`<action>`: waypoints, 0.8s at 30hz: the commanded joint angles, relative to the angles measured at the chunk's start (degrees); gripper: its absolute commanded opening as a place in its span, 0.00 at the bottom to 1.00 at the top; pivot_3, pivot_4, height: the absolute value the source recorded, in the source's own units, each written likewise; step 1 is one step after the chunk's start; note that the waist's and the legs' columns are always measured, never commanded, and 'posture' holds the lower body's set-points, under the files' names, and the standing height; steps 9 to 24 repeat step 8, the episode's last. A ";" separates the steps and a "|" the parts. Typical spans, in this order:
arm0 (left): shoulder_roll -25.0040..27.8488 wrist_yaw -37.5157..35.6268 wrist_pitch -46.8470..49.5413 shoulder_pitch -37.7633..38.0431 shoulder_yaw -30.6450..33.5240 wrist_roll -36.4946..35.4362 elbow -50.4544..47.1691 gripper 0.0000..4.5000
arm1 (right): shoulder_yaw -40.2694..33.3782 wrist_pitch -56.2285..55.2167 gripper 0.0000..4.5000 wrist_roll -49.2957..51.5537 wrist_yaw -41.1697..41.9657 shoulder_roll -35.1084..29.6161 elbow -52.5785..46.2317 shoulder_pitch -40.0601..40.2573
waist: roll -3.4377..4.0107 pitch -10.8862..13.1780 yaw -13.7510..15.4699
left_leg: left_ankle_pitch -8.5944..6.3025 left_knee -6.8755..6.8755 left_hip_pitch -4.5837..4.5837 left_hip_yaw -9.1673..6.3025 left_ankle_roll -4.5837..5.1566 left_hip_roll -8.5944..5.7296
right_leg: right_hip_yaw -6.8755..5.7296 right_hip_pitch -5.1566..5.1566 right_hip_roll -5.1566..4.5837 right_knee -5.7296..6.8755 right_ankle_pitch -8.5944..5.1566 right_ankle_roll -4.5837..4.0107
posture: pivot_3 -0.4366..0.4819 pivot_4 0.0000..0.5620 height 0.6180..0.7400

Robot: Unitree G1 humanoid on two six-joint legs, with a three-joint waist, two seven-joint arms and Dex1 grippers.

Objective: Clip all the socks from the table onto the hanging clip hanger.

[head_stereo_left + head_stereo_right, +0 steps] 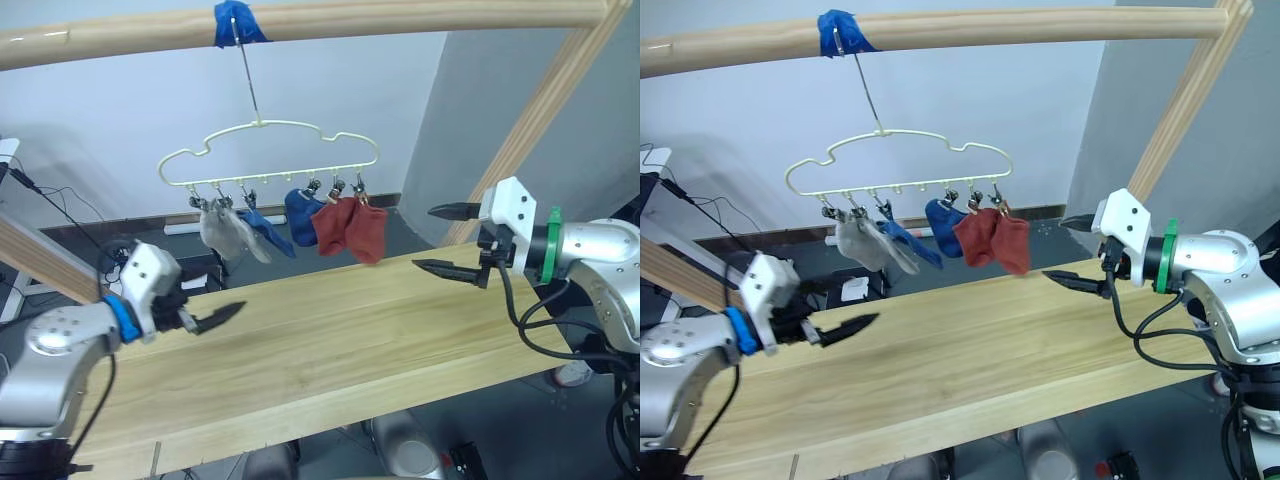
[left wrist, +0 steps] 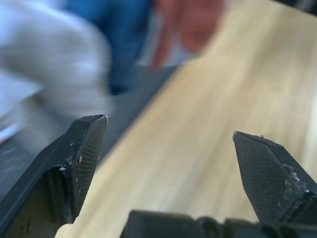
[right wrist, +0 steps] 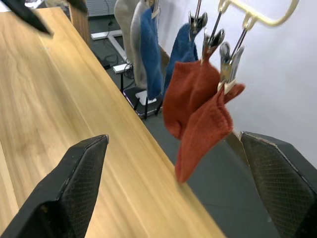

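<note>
I've got the clip hanger [image 1: 268, 150] hanging by its long hook from a blue-taped spot [image 1: 236, 22] on the wooden pole [image 1: 400, 18] across the top, above the far edge of the worktop [image 1: 330, 340]. All six socks are clipped along its lower bar. From my left to right: two light grey socks [image 1: 226, 232] overlapping each other, then two blue socks [image 1: 281, 222], then two rust-red socks [image 1: 352, 228] at the right end, also overlapping. In the right wrist view the rust-red pair [image 3: 200, 111] hangs off two metal clips [image 3: 225, 52], lower tips just past the worktop's far edge and off the wood.

Left gripper [image 1: 232, 313] sits low over the worktop's left part, near the far edge, pointing toward centre. Left wrist view shows its jaws spread apart w/ nothing between them, just wood grain beyond.

Right gripper [image 1: 450, 240] is held above the worktop's right end, pointing left toward the hanger. Jaws wide apart, one finger above the other, empty. It's near the rust-red pair but not touching.

Slanted wooden pole [image 1: 540, 120] of the frame runs up behind the right arm. Cables and bits of gear on the floor beyond the worktop, too small to make out.
</note>
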 commanded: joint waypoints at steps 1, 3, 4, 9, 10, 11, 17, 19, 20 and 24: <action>1.88 1.46 -2.33 0.65 2.66 3.19 1.98 1.00 | -1.16 -3.28 0.99 -0.16 2.92 -1.59 2.16 -1.79 | -0.02 -0.01 0.51 | 0.00 0.01 0.00 0.01 0.00 0.00 | 0.00 0.00 -0.01 0.00 0.00 -0.01 | 0.30 0.23 1.00; 2.27 1.61 -0.81 0.58 3.50 2.54 2.28 1.00 | -0.91 -4.18 0.99 -0.65 3.53 -1.94 2.98 -2.23 | -0.02 -0.01 0.91 | 0.00 0.01 -0.01 0.04 0.00 0.00 | 0.01 -0.03 -0.02 0.01 0.08 -0.13 | 0.31 0.23 1.00; 2.11 2.02 0.22 0.14 3.56 2.04 2.30 1.00 | -0.67 -4.56 0.99 -0.83 3.64 -1.92 3.45 -2.50 | -0.02 -0.01 1.18 | 0.00 0.00 -0.01 0.03 0.00 0.01 | 0.00 -0.04 -0.02 0.01 0.11 -0.18 | 0.31 0.22 1.00; 1.02 1.53 2.44 -0.80 4.74 -1.04 2.58 1.00 | 0.00 -5.13 0.99 -1.39 3.29 -1.24 4.40 -3.69 | -0.03 -0.02 1.61 | 0.00 0.01 -0.02 0.02 -0.01 0.01 | -0.01 -0.04 -0.04 0.04 0.16 -0.27 | 0.31 0.22 1.00; 1.02 1.53 2.44 -0.80 4.74 -1.04 2.58 1.00 | 0.00 -5.13 0.99 -1.39 3.29 -1.24 4.40 -3.69 | -0.03 -0.02 1.61 | 0.00 0.01 -0.02 0.02 -0.01 0.01 | -0.01 -0.04 -0.04 0.04 0.16 -0.27 | 0.31 0.22 1.00; 1.02 1.53 2.44 -0.80 4.74 -1.04 2.58 1.00 | 0.00 -5.13 0.99 -1.39 3.29 -1.24 4.40 -3.69 | -0.03 -0.02 1.61 | 0.00 0.01 -0.02 0.02 -0.01 0.01 | -0.01 -0.04 -0.04 0.04 0.16 -0.27 | 0.31 0.22 1.00; 1.02 1.53 2.44 -0.80 4.74 -1.04 2.58 1.00 | 0.00 -5.13 0.99 -1.39 3.29 -1.24 4.40 -3.69 | -0.03 -0.02 1.61 | 0.00 0.01 -0.02 0.02 -0.01 0.01 | -0.01 -0.04 -0.04 0.04 0.16 -0.27 | 0.31 0.22 1.00; 1.02 1.53 2.44 -0.80 4.74 -1.04 2.58 1.00 | 0.00 -5.13 0.99 -1.39 3.29 -1.24 4.40 -3.69 | -0.03 -0.02 1.61 | 0.00 0.01 -0.02 0.02 -0.01 0.01 | -0.01 -0.04 -0.04 0.04 0.16 -0.27 | 0.31 0.22 1.00; 1.02 1.53 2.44 -0.80 4.74 -1.04 2.58 1.00 | 0.00 -5.13 0.99 -1.39 3.29 -1.24 4.40 -3.69 | -0.03 -0.02 1.61 | 0.00 0.01 -0.02 0.02 -0.01 0.01 | -0.01 -0.04 -0.04 0.04 0.16 -0.27 | 0.31 0.22 1.00; 1.02 1.53 2.44 -0.80 4.74 -1.04 2.58 1.00 | 0.00 -5.13 0.99 -1.39 3.29 -1.24 4.40 -3.69 | -0.03 -0.02 1.61 | 0.00 0.01 -0.02 0.02 -0.01 0.01 | -0.01 -0.04 -0.04 0.04 0.16 -0.27 | 0.31 0.22 1.00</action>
